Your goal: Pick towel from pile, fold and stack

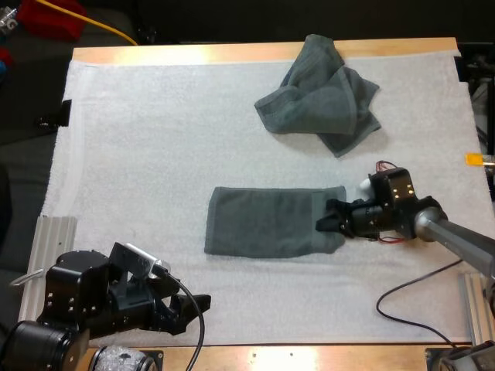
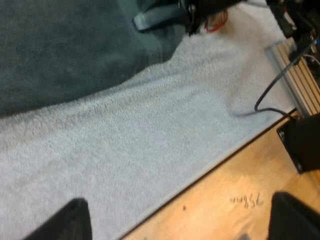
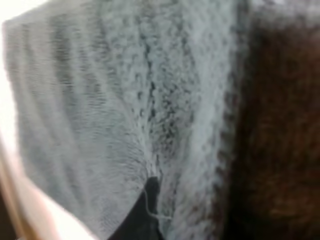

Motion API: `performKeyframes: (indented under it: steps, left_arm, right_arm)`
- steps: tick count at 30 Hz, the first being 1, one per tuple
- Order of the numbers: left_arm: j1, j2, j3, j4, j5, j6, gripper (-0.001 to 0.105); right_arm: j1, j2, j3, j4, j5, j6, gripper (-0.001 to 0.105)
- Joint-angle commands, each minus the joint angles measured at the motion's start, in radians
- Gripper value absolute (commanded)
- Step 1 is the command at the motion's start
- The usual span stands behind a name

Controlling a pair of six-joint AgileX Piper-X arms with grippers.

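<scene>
On the bench (image 1: 255, 52), right end effector (image 1: 331, 218) is pinching the folded towel (image 1: 267, 222) for another fold; left end effector (image 1: 195, 309) is idling open.

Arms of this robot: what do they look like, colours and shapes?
Both have chunky black joint housings. The right arm has a smooth grey tube section, and the right gripper has two black fingers. The left arm is mostly black, like the left gripper.

Wooden table (image 1: 193, 54) — white mat (image 1: 139, 154) covering it
</scene>
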Motion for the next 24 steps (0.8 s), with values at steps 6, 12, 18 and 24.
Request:
performKeyframes:
  steps: [6, 12, 18, 24]
  left_arm:
    - [-0.003, -0.006, -0.008, 0.002, 0.006, 0.006, 0.070]
    - [-0.003, -0.006, -0.008, 0.002, 0.006, 0.006, 0.070]
    - [-0.003, -0.006, -0.008, 0.002, 0.006, 0.006, 0.070]
    - [-0.003, -0.006, -0.008, 0.002, 0.006, 0.006, 0.070]
  right_arm:
    - [-0.002, -0.039, -0.092, 0.330, 0.234, -0.207, 0.002]
    - [-0.002, -0.048, -0.225, 0.612, 0.465, -0.376, 0.001]
    - [-0.002, -0.048, -0.300, 0.742, 0.579, -0.420, 0.001]
    - [0.020, -0.062, -0.331, 0.766, 0.492, -0.394, 0.001]
